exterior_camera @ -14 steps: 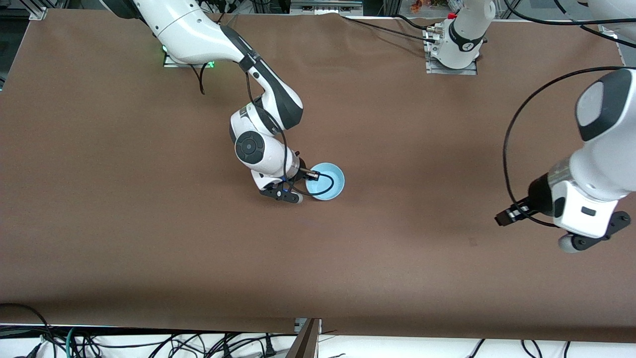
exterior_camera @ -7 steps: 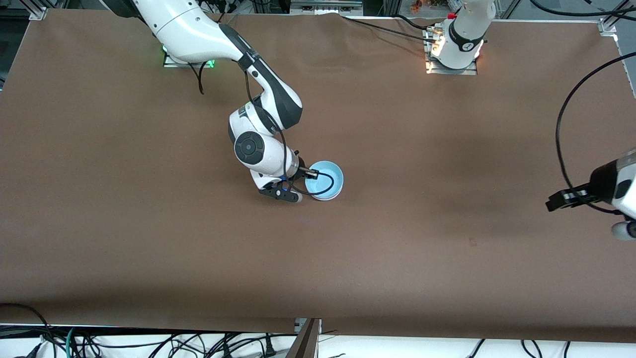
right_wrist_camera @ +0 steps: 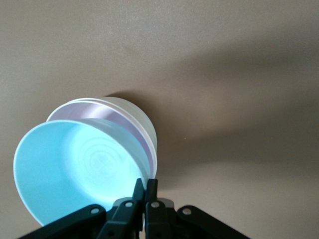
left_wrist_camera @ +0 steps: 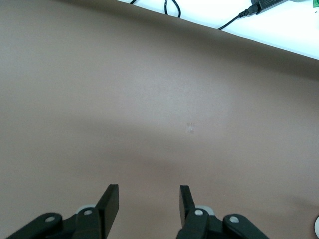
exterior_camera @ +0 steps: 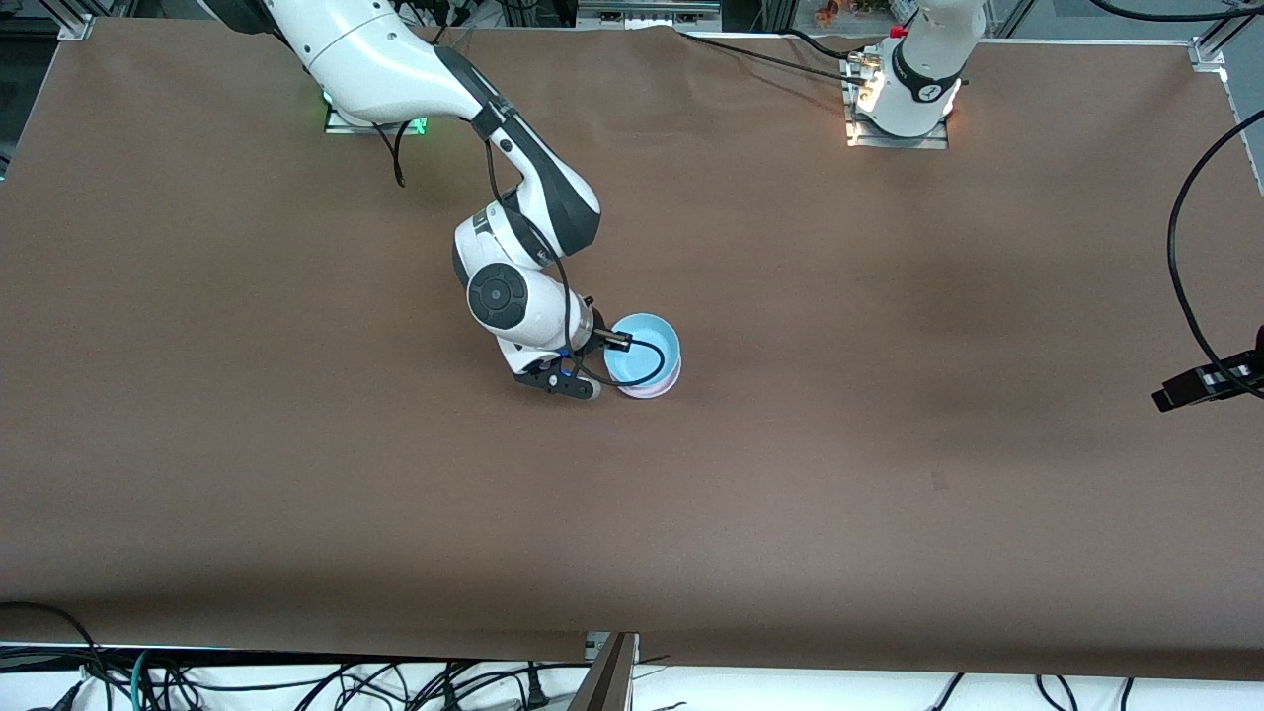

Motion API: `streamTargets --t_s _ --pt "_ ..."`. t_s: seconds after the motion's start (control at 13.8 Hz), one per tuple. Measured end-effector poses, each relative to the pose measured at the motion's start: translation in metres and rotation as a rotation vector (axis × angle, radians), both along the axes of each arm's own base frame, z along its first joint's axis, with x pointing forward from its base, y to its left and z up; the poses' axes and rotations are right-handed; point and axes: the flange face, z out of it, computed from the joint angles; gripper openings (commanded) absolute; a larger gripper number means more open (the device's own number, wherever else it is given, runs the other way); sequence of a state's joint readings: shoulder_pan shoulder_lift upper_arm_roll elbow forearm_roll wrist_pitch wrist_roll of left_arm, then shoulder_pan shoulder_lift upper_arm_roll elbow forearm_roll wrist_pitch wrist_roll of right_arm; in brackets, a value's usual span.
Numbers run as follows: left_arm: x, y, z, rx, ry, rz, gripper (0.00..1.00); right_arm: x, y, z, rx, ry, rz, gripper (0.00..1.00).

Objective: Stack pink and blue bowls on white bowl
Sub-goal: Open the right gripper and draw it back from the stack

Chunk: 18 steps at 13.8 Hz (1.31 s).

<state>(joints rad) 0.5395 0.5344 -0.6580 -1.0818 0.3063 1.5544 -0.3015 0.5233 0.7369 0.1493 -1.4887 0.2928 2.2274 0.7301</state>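
Your right gripper [right_wrist_camera: 144, 191] is clenching the rim of the blue bowl [exterior_camera: 642, 354] near the middle of the table [exterior_camera: 889, 444], well clear of every edge and corner. The fingers are pinched tight on the rim in the right wrist view, no gap showing.

What's just changed: a second ago the front view was showing only blue under the gripper. Now a pale pink edge is peeking out on the side of the blue bowl nearer the front camera. The right wrist view is showing the blue bowl [right_wrist_camera: 79, 169] tilted, sitting in the pink bowl [right_wrist_camera: 124, 124], with the white bowl [right_wrist_camera: 142, 122] outermost around both. My read: the blue bowl is going in as the last piece and isn't seated flat yet. Level it before you let go, or it may rock out of the nest.

Your left gripper [left_wrist_camera: 149, 206] is hanging released over bare table, holding nothing. That arm has been swinging out toward the left arm's end, and the right edge of the picture is now cutting most of it from the front view.
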Motion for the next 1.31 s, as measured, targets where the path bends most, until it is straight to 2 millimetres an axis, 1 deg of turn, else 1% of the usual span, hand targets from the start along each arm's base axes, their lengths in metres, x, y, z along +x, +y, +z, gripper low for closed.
streamTargets --t_s 0.07,0.15,0.29,0.44,0.58,0.73,0.8,0.87,0.95,1.02,1.16,1.31 --pt "0.0 0.0 0.0 0.0 0.0 0.0 0.57 0.0 0.0 0.0 0.0 0.0 0.0 0.44" --pt "0.0 0.001 0.0 0.0 0.0 0.001 0.57 0.0 0.0 0.0 0.0 0.0 0.0 0.99" --pt "-0.001 0.006 -0.001 0.002 0.001 0.01 0.58 0.001 0.0 0.0 0.0 -0.001 -0.001 1.0" --pt "-0.002 0.018 -0.001 0.014 0.003 0.031 0.58 0.003 -0.003 0.001 -0.001 -0.004 -0.005 1.0" --pt "-0.005 0.028 0.003 0.03 -0.001 0.044 0.58 0.011 -0.009 0.007 0.003 -0.015 -0.018 1.0" --pt "-0.008 0.026 0.01 0.028 -0.005 0.036 0.58 0.019 -0.019 0.021 0.009 -0.029 -0.032 1.0" --pt "-0.011 0.023 0.013 0.018 -0.001 0.03 0.57 0.024 -0.027 0.026 0.001 -0.028 -0.031 1.0" --pt "-0.015 0.021 0.014 0.009 0.006 0.022 0.57 0.03 -0.04 0.033 -0.017 -0.029 -0.01 1.0" --pt "-0.02 0.021 0.017 0.006 0.006 0.013 0.58 0.038 -0.057 0.044 -0.041 -0.035 0.035 1.0" --pt "-0.025 0.024 0.023 0.007 -0.003 0.008 0.58 0.049 -0.078 0.061 -0.061 -0.039 0.087 1.0" --pt "-0.041 0.026 0.038 0.008 -0.019 0.007 0.58 0.068 -0.129 0.106 -0.101 -0.021 0.208 1.0" --pt "-0.057 0.016 0.052 0.022 -0.042 -0.001 0.62 0.076 -0.181 0.146 -0.143 -0.004 0.342 1.0"
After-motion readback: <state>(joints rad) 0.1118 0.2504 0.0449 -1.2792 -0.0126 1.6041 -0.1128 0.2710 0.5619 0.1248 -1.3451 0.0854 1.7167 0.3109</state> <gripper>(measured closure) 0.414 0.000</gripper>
